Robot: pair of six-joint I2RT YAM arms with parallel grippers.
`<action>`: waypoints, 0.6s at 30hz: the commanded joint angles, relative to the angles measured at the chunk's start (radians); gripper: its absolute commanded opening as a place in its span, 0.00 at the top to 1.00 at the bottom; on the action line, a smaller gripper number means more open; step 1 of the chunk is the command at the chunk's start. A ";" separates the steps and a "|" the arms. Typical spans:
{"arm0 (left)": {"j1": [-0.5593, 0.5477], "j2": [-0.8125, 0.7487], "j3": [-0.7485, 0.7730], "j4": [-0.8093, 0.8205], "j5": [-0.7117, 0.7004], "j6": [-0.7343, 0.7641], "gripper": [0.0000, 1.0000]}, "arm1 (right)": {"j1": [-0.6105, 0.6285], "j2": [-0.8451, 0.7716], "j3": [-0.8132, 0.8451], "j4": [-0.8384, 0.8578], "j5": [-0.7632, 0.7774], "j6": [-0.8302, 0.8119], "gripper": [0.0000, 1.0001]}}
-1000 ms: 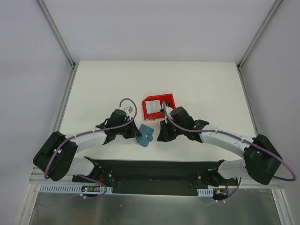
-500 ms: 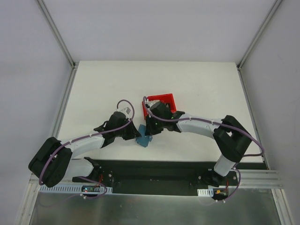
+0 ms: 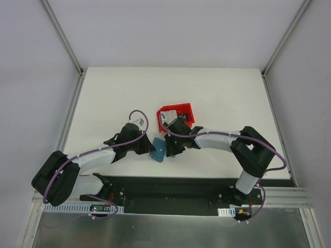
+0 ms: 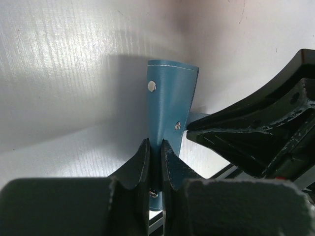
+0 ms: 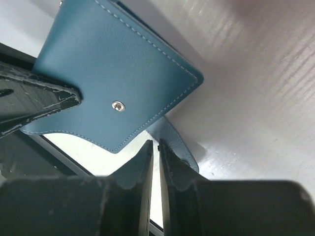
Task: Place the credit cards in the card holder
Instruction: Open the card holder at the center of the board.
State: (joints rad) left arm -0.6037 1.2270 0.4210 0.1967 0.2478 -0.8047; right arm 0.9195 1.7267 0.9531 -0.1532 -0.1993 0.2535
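Note:
The teal-blue card holder (image 3: pixel 160 149) lies between my two grippers near the table's front edge. My left gripper (image 3: pixel 149 148) is shut on one flap of it. In the left wrist view that flap (image 4: pixel 170 96) stands upright between the fingertips (image 4: pixel 155 143). My right gripper (image 3: pixel 170 149) is at its right side, jaws shut to a thin slit (image 5: pixel 156 144). Its tips are beside the clasp tab (image 5: pixel 173 140), under the holder's snap-studded face (image 5: pixel 113 73). I see nothing clearly held between them. The white credit cards (image 3: pixel 166 120) lie in the red bin.
The red plastic bin (image 3: pixel 184 108) stands just behind the right gripper. The black base rail (image 3: pixel 165 188) runs along the table's front edge, close below the card holder.
My right gripper went from right of the card holder to over it, then came back down to the holder's right edge. The left gripper has kept its hold, barely moving.

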 commanded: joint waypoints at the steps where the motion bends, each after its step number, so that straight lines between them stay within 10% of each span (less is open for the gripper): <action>1: -0.011 0.012 0.004 -0.003 -0.013 0.001 0.98 | -0.027 -0.018 -0.028 -0.016 0.038 -0.013 0.88; 5: -0.011 0.014 0.001 -0.009 -0.013 0.009 0.87 | -0.053 -0.019 -0.056 -0.020 0.005 -0.026 0.87; 13: -0.011 -0.015 0.071 -0.132 -0.080 0.100 0.33 | -0.050 -0.033 -0.145 -0.011 -0.002 -0.022 0.88; 18: -0.014 -0.043 0.119 -0.175 -0.093 0.147 0.25 | -0.053 -0.098 -0.221 0.030 0.029 0.006 0.88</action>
State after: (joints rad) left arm -0.6037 1.2259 0.4835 0.0761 0.1936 -0.7238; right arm 0.8738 1.6569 0.8188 -0.0189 -0.2413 0.2588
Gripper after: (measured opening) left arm 0.733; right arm 0.118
